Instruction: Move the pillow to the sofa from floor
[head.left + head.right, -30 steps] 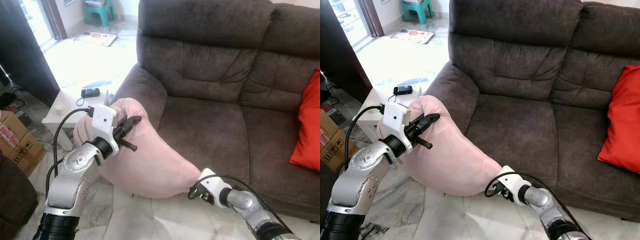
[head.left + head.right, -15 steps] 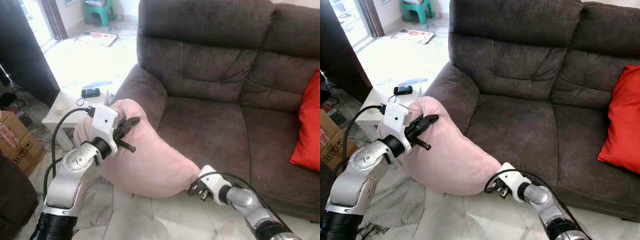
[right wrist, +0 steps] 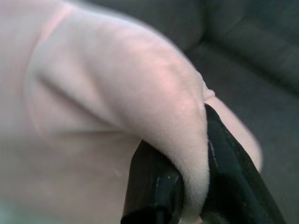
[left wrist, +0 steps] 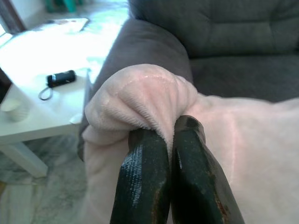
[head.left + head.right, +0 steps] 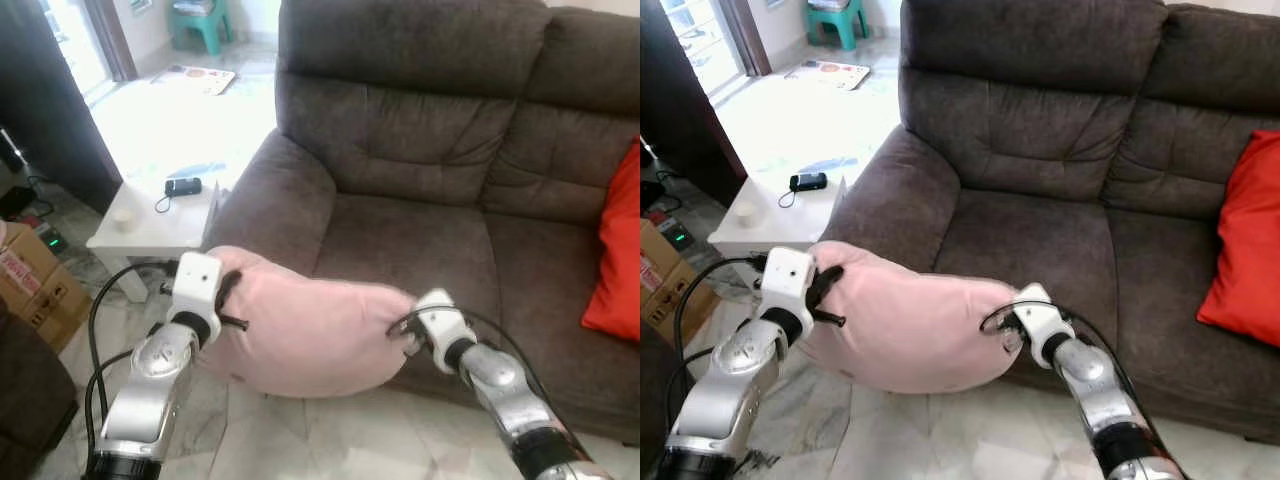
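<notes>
I hold the pink pillow [image 5: 305, 330] slung between both pincers, clear of the floor and in front of the dark brown sofa [image 5: 430, 150]. My left gripper [image 4: 166, 135] pinches a bunched corner of the plush fabric, its two black fingers [image 4: 142, 177] closed almost together with only a thin fold of pillow between them. My right gripper [image 3: 187, 154] clamps the opposite end, a thick roll of the fabric wedged between its fingers [image 3: 154, 182]; that wrist view is blurred, but the grip on the fabric is plain. The pillow hangs lengthwise from one pincer to the other, sagging a little in the middle, with its far edge held up in the air, overlapping the sofa seat and armrest [image 5: 265, 195] in view.

Beyond the left pincer stands a small white side table [image 5: 150, 230] just beside the armrest; on it lie a black device with a looped cord [image 5: 182, 186] and a small pale cup [image 5: 123, 217]. Further to the outside of that pincer sits a cardboard box [image 5: 30, 285] on the floor; I cannot tell what is in it. Well beyond the right pincer, a red cushion [image 5: 615, 250] leans upright at the far end of the sofa seat. A green stool [image 5: 200, 20] stands on the bright floor in the background.
</notes>
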Motion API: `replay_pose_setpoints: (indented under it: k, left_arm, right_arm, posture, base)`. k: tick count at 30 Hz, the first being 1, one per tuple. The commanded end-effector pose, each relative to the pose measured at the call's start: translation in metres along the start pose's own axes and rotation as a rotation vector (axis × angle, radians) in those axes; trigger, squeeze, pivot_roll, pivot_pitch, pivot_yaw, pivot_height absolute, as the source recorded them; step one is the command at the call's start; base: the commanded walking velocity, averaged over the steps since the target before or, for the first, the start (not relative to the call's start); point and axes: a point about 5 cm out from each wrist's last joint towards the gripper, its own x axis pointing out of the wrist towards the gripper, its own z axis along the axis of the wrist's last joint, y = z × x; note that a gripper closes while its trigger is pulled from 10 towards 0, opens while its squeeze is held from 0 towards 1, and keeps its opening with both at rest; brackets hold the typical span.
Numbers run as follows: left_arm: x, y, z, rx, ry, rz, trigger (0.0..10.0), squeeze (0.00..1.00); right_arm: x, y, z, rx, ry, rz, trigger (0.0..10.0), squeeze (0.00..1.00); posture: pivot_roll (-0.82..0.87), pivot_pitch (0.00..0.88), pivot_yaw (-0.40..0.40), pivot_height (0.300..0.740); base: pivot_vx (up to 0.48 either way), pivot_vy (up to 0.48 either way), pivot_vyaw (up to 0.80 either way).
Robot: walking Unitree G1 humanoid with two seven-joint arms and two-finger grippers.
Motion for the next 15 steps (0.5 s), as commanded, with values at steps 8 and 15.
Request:
replay_pose_setpoints:
  k: [8, 15]
  left_arm:
    - [0.002, -0.005, 0.015, -0.027, -0.14, 0.065, 10.0, 0.0]
    - [0.005, -0.005, 0.02, -0.029, -0.188, 0.094, 10.0, 0.0]
  right_arm:
    - [0.003, -0.006, 0.049, 0.169, -0.247, -0.164, 10.0, 0.0]
    - [0.004, -0.009, 0.066, 0.221, -0.295, -0.229, 10.0, 0.0]
  posture:
    - [0.03, 0.064, -0.013, 0.74]
    - [0.04, 0.075, -0.003, 0.74]
  base:
    - [0.0, 0.0, 0.0]
    - [0.0, 0.0, 0.0]
